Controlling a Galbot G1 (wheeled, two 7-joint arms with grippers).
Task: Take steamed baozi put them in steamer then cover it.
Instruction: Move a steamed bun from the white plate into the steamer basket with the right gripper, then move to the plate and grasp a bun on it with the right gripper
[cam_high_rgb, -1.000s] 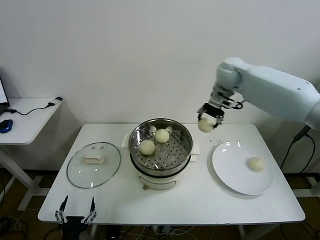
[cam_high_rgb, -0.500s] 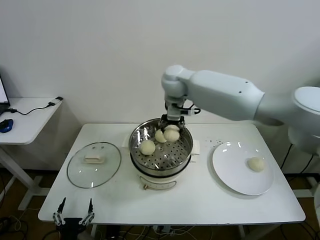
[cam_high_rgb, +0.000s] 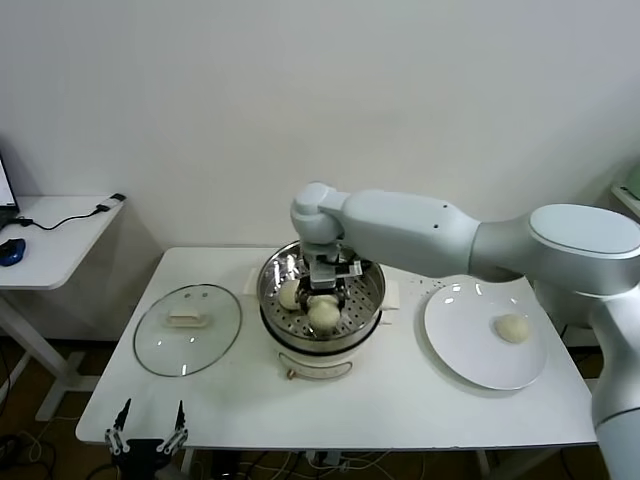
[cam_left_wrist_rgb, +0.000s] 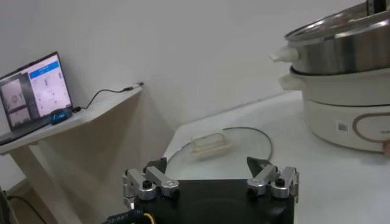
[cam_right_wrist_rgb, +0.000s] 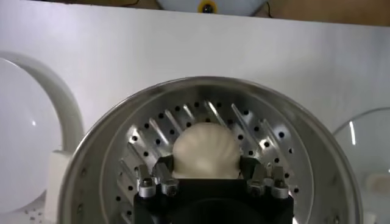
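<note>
Steam basket work sits at the centre of the head view: the right gripper (cam_high_rgb: 325, 296) is lowered inside the steamer (cam_high_rgb: 370, 285), its fingers (cam_right_wrist_rgb: 163, 172) pressed against the sides of a steamed baozi (cam_right_wrist_rgb: 206, 151) resting on the perforated floor. Another bun (cam_high_rgb: 289, 294) lies just left of it in the basket. One more baozi (cam_high_rgb: 512, 327) remains on the white plate (cam_high_rgb: 455, 345) at right. The cover (cam_high_rgb: 187, 329) lies flat at left. At bottom left, the left gripper (cam_high_rgb: 146, 429) hangs idle above the table's front edge, jaws spread apart.
</note>
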